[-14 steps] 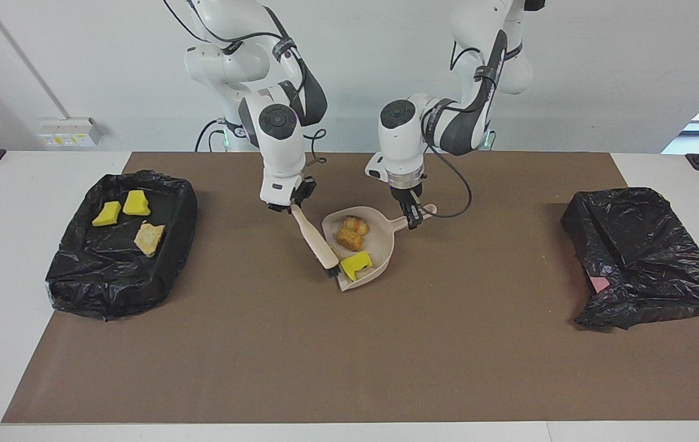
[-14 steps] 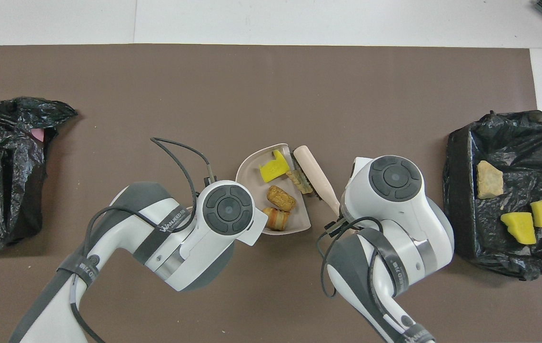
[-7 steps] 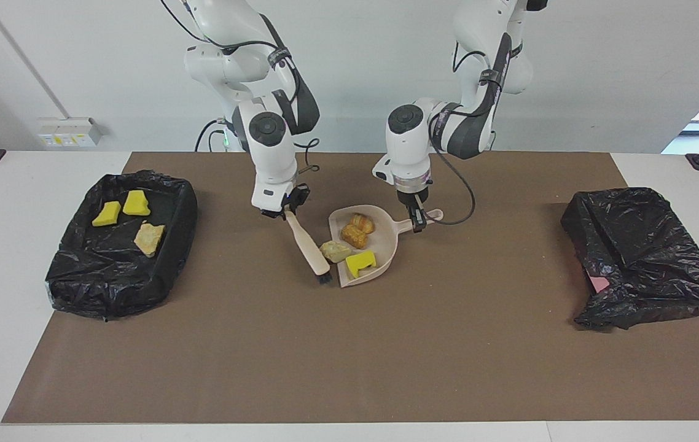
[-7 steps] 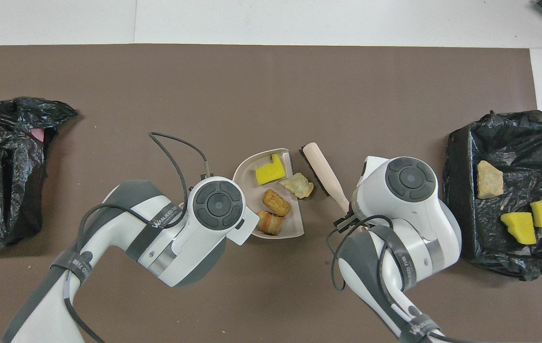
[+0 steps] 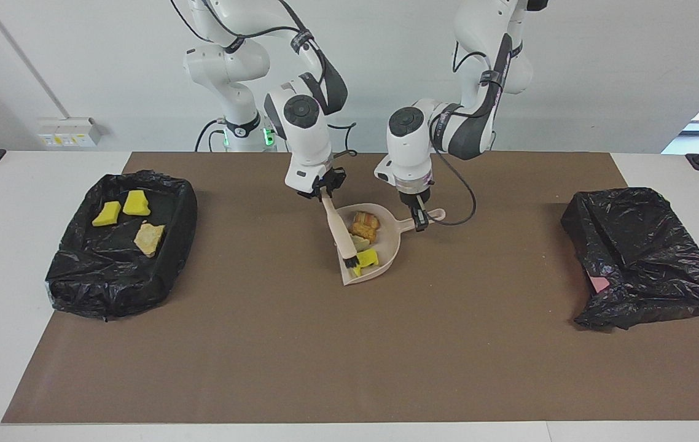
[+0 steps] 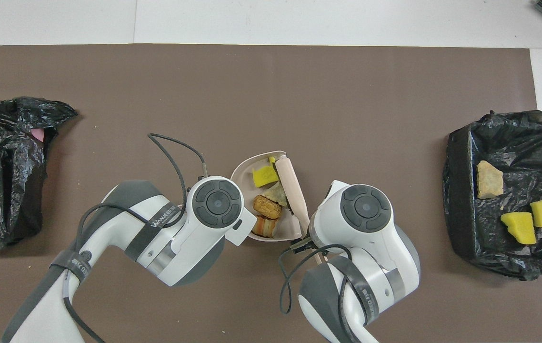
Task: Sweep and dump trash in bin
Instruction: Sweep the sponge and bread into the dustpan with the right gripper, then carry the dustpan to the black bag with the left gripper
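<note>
Beige dustpan (image 5: 386, 248) holds your scraps (image 5: 364, 228); left tool (image 5: 418, 218) pinches its handle, right tool (image 5: 324, 191) pinches the brush (image 5: 340, 232).

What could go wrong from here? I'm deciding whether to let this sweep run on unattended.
1. The dustpan holds four scraps piled near its open lip; lifting it tilted may spill the yellow chunk.
2. The brush, gripped by the right end effector, lies across the pan and could snag it as the left end effector lifts the handle.
</note>
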Robot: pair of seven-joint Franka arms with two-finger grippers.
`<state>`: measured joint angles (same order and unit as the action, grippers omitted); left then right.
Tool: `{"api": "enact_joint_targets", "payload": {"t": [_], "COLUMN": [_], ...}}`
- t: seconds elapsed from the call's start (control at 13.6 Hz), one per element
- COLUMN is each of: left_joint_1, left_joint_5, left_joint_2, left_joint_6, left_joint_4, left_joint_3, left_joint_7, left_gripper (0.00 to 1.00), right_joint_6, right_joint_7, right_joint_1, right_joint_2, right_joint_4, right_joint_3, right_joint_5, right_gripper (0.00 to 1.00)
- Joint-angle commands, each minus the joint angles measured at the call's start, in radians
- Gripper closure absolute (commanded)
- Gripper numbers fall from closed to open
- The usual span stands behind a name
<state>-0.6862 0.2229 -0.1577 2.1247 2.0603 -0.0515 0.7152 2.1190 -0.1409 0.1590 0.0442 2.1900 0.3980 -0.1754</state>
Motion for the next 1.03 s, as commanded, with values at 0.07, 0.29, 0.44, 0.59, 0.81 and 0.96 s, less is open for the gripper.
{"api": "enact_joint_targets", "payload": {"t": [0.07, 0.29, 0.44, 0.59, 0.81, 0.96], "left_joint_1": [0.033, 0.06, 0.077, 0.106, 0.183, 0.252], "left_joint_5": [0.004, 0.004, 0.004, 0.004, -0.002, -0.043], "left_joint_2": [0.027, 0.024, 0.027, 0.035, 0.075, 0.113], "left_joint_6": [-0.008, 0.0, 0.003, 0.001, -0.002, -0.003], "left_joint_4": [0.029, 0.026, 0.024, 0.017, 0.015, 0.015], "left_joint_3": [0.001, 0.001, 0.001, 0.002, 0.004, 0.002], "left_joint_7": [0.036, 0.118, 0.141, 0.193, 0.281, 0.398], "left_gripper": [1.0, 1.0, 1.0, 1.0, 1.0, 1.0], "right_joint_6": [0.01, -0.15, -0.279, -0.342, -0.395, -0.389], "right_joint_7": [-0.031, -0.008, -0.002, -0.014, -0.174, -0.238], "right_joint_1": [0.021, -0.007, -0.032, -0.051, -0.065, -0.035], "right_joint_2": [-0.027, -0.058, -0.079, -0.131, -0.19, -0.245], "right_joint_4": [0.014, -0.065, -0.122, -0.119, -0.07, -0.012], "right_joint_3": [0.001, -0.008, -0.01, -0.01, -0.002, 0.001], "right_joint_5": [-0.042, -0.018, 0.008, 0.031, 0.028, -0.04], "right_gripper": [1.0, 1.0, 1.0, 1.0, 1.0, 1.0]}}
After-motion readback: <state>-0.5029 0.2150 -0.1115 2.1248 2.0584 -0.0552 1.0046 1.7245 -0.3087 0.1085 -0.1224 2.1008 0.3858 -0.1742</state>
